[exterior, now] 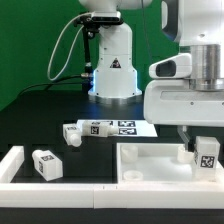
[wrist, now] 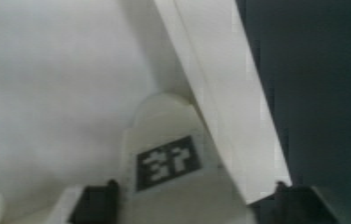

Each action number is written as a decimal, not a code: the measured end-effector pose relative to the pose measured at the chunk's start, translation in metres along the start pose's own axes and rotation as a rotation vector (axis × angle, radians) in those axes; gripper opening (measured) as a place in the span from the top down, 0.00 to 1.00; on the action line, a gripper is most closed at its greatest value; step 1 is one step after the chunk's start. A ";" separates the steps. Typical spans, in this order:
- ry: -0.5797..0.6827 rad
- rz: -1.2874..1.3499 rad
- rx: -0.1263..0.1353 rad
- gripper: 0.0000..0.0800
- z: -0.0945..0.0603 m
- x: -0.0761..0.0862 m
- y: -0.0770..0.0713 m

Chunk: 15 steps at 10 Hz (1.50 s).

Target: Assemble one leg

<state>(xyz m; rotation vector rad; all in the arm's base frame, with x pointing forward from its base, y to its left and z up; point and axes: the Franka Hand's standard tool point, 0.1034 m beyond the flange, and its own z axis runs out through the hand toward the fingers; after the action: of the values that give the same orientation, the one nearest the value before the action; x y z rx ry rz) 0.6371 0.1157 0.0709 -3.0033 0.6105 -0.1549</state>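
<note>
My gripper (exterior: 203, 143) hangs at the exterior view's right, over the near right corner of the large white panel (exterior: 150, 165). It is closing on the leg (exterior: 207, 156), a small white block with a black-and-white tag, upright at that corner. In the wrist view the leg (wrist: 168, 150) sits between my two dark fingers (wrist: 97, 203), tag facing the camera, and the gripper (wrist: 198, 203) closes on its sides. The white panel (wrist: 47, 100) fills the background there. Whether the leg's lower end is in a recess is hidden.
A second leg (exterior: 45, 163) lies at the exterior view's left inside the white border bars (exterior: 20, 160). A third leg (exterior: 74, 132) lies beside the marker board (exterior: 118, 127). The robot base (exterior: 112, 70) stands behind. A border bar (wrist: 216, 80) runs beside the upright leg.
</note>
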 end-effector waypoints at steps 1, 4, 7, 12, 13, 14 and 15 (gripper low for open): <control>-0.001 0.038 -0.002 0.64 0.001 0.000 0.001; 0.003 0.413 -0.008 0.64 0.001 -0.001 0.001; -0.021 0.913 0.002 0.64 0.001 -0.001 -0.002; -0.075 1.438 0.016 0.64 0.001 0.005 -0.002; -0.079 1.495 0.015 0.64 0.001 0.004 -0.003; -0.078 1.474 0.015 0.53 0.002 0.004 -0.003; -0.078 1.474 0.015 0.36 0.001 0.004 -0.003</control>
<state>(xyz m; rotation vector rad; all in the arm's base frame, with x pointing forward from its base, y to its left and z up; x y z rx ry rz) 0.6420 0.1168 0.0701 -1.7751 2.4074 0.0619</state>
